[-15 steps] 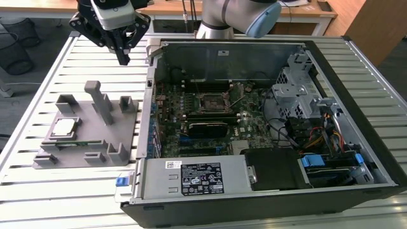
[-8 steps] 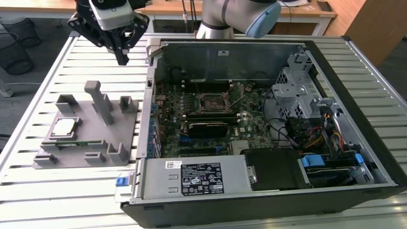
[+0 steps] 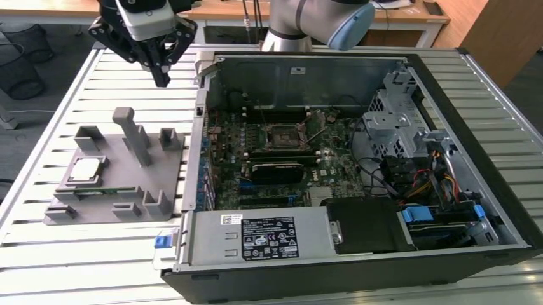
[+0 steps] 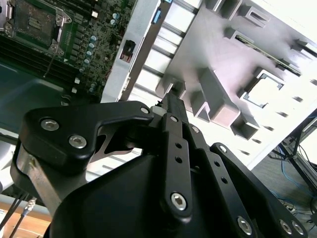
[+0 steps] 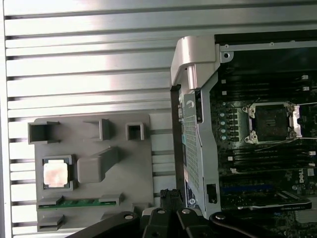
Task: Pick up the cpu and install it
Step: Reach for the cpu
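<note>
The cpu [image 3: 85,168] is a small silvery square chip lying flat in a recess of the grey fixture [image 3: 136,194] on the slatted table, at the exterior view's left. In both wrist views it shows as a bright square [image 5: 55,173] [image 4: 262,90]. My gripper [image 3: 161,77] hangs in the air above the table behind the fixture, well clear of the chip, fingers together and holding nothing. Its dark fingers [image 4: 172,106] point down toward the fixture's edge. The dark socket [image 3: 280,135] [image 5: 272,123] with its metal frame sits on the motherboard inside the open computer case.
The open black computer case [image 3: 475,95] fills the exterior view's right, with drive cages, cables and a power supply [image 3: 263,238] inside. Tall posts [image 3: 127,127] rise from the fixture. A green memory strip [image 5: 79,204] sits in a fixture slot. Wire bins [image 3: 21,57] stand beyond the table.
</note>
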Controlling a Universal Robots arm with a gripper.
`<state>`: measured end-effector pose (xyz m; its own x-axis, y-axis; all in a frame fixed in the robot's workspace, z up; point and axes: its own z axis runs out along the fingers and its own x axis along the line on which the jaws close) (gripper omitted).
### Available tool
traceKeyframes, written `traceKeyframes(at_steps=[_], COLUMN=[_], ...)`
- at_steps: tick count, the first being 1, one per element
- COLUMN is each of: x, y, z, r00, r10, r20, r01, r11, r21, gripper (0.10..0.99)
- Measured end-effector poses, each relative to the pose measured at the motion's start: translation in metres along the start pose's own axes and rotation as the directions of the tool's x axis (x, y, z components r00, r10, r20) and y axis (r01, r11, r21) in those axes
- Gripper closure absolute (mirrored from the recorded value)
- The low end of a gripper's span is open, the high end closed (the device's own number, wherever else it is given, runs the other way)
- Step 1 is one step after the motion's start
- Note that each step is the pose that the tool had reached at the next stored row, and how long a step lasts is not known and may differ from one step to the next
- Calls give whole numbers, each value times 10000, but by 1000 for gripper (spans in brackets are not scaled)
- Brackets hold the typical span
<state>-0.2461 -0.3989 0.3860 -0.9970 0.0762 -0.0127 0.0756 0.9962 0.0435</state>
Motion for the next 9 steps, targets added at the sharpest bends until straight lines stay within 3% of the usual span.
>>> traceKeyframes(at_steps=[9], x=[31], y=[-2], z=[3], r00=[10000], r10=[0], r20=[-6], r01=[0], r11=[10000], r21=[1], gripper=[980])
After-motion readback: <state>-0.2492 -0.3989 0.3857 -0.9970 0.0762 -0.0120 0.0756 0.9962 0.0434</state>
